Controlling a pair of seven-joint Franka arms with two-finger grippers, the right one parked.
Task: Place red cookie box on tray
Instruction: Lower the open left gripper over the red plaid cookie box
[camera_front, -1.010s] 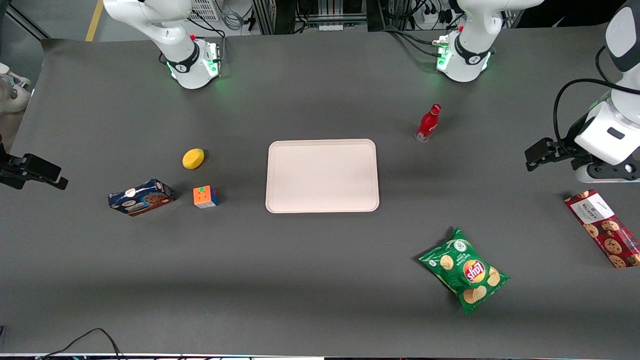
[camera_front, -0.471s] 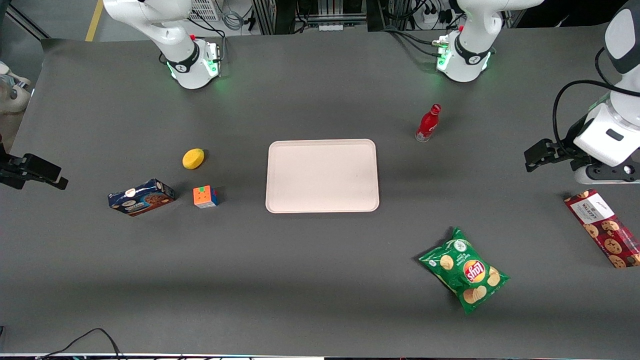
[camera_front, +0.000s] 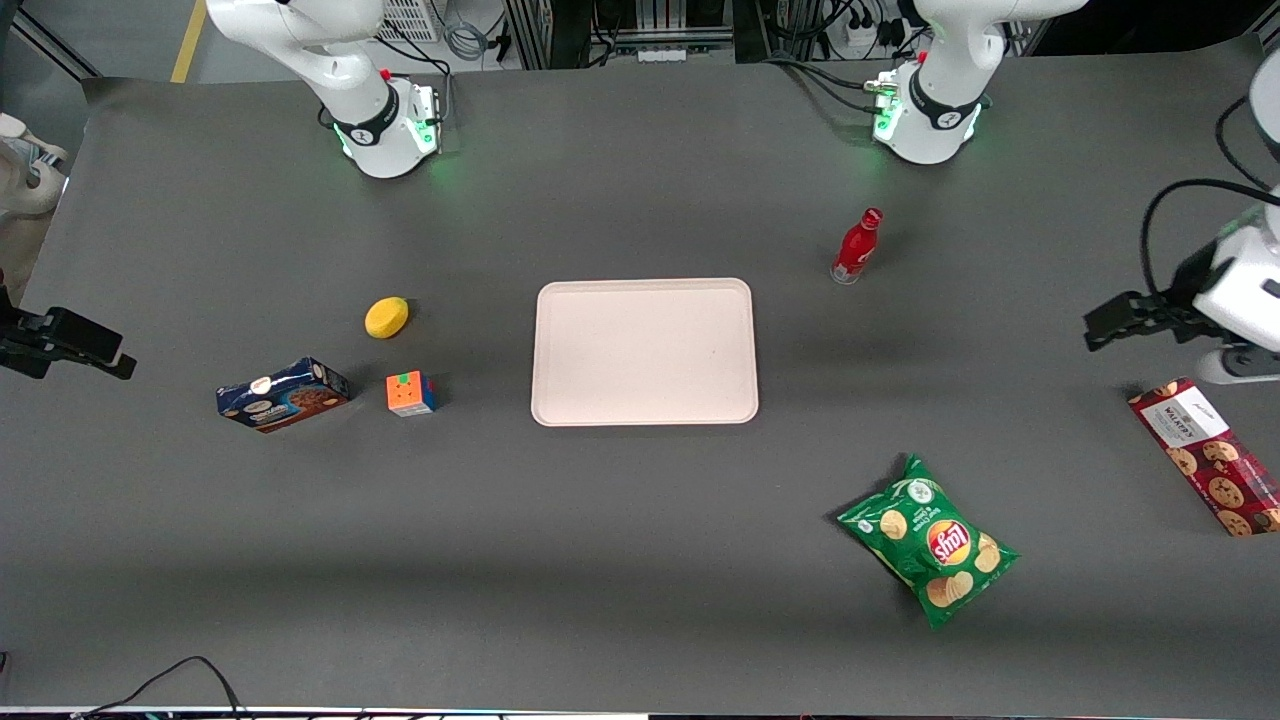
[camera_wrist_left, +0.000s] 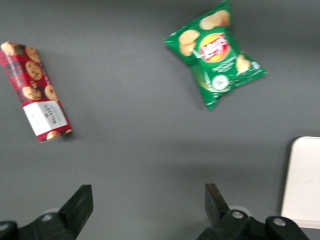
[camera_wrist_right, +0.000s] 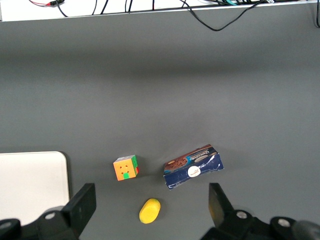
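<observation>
landmark: tray (camera_front: 644, 352), pale pink-beige, flat on the dark grey tabletop (camera_front: 640, 560) near the middle, nothing on it. everything below is placed rel. to it.

red cookie box (camera_front: 1207, 455): lying flat on the tabletop, well apart from the tray, way out toward the working arm's end and a bit nearer the front cam than the tray. white label end points away from the front cam. nothing touching it. also shows in the wrist cam (camera_wrist_left: 35, 92), whole box visible, apart from the jaws.

gripper (camera_front: 1235, 365): up in the air at the working arm's end, well apart from the tray, just farther from the front cam than the box's label end. not touching the box. wrist cam (camera_wrist_left: 147, 210): the 2 jaws stand spread wide, released, only bare tabletop between them.

chips bag (camera_front: 929, 541): green, lying flat, nearer the front cam than the tray, sits between tray and red cookie box sideways. wrist cam too (camera_wrist_left: 216, 52).

red bottle (camera_front: 857, 246): upright, near the tray's corner on the working arm's side, farther from the front cam.

cube (camera_front: 411, 393): multicolour puzzle cube, near the tray on the parked arm's side.

blue cookie box (camera_front: 283, 394): beside the cube, farther out from the tray toward the parked arm's end.

yellow thing (camera_front: 386, 317): small rounded yellow object, same side of the tray as the cube, farther from the front cam than it. can't tell what it is exactly.
</observation>
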